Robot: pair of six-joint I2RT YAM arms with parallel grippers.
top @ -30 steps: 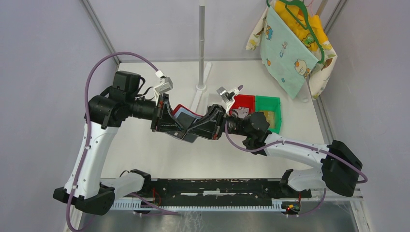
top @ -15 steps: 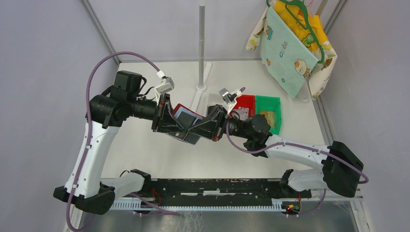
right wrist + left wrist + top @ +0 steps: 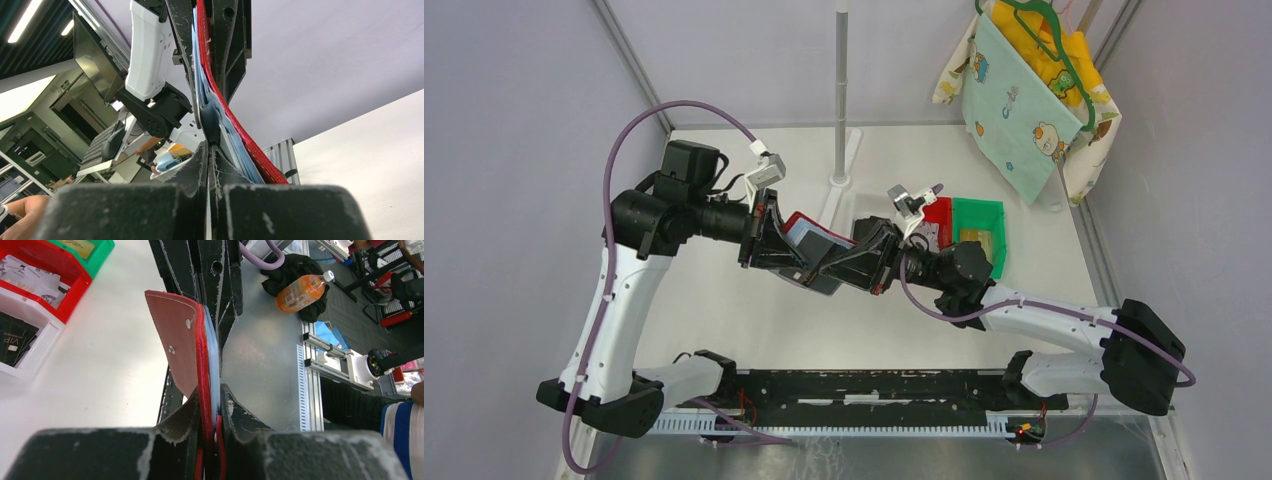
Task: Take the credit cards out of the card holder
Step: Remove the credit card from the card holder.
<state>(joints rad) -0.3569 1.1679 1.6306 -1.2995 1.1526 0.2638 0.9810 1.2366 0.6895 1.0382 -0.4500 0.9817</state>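
Note:
The red card holder (image 3: 796, 222) hangs in the air between my two grippers, above the table's middle. My left gripper (image 3: 800, 266) is shut on it; in the left wrist view the holder (image 3: 202, 360) stands edge-on between the jaws (image 3: 212, 407), its flap (image 3: 175, 335) open to the left. Its light-blue inner sleeves also show in the left wrist view (image 3: 213, 355). My right gripper (image 3: 832, 272) meets it from the right and is shut on the thin edge of a card (image 3: 207, 107) beside the bent red holder (image 3: 240, 132).
A red bin (image 3: 936, 212) and a green bin (image 3: 980, 232) sit right of centre, partly behind my right arm; a white tray (image 3: 20, 347) with a black card lies beside them. A metal pole (image 3: 841, 100) stands at the back. Printed cloths (image 3: 1024, 95) hang on a hanger at the back right.
My right gripper has drawn a little to the right and nearer with the card's edge. My left gripper has stayed almost still with the holder.

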